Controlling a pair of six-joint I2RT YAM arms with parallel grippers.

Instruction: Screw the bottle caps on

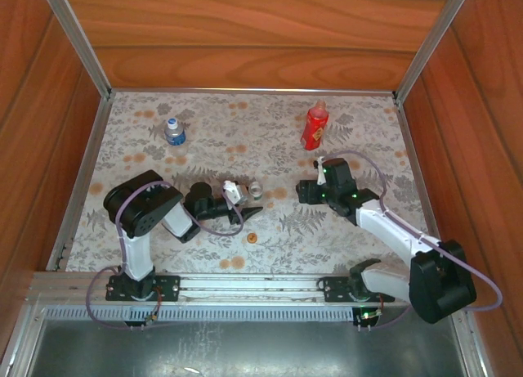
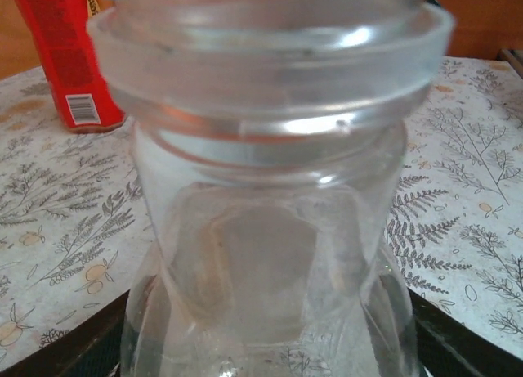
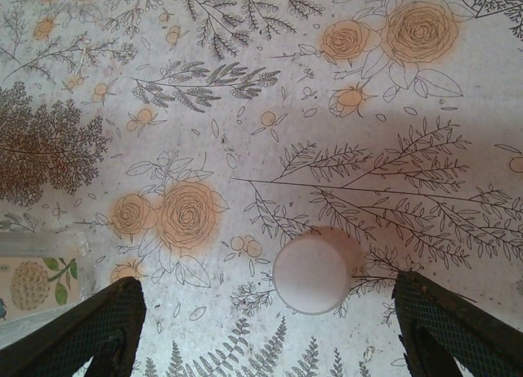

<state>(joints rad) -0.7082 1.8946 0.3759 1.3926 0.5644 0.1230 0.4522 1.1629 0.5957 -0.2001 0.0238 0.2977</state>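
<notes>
- My left gripper (image 2: 270,348) flanks a slim clear plastic bottle (image 2: 270,148); whether clamped, I cannot tell.
- Right of that bottle, my right gripper (image 3: 265,311) gapes above a round white plastic cap (image 3: 312,271).

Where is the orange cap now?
Seen from above, the orange cap lies on the table near the front middle, just nearer the arm bases than the left arm's fingers and the slim clear bottle.

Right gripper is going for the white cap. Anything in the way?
Nothing visible. The white cap sits on the bare table, between the open fingers of the right gripper and touching neither.
</notes>
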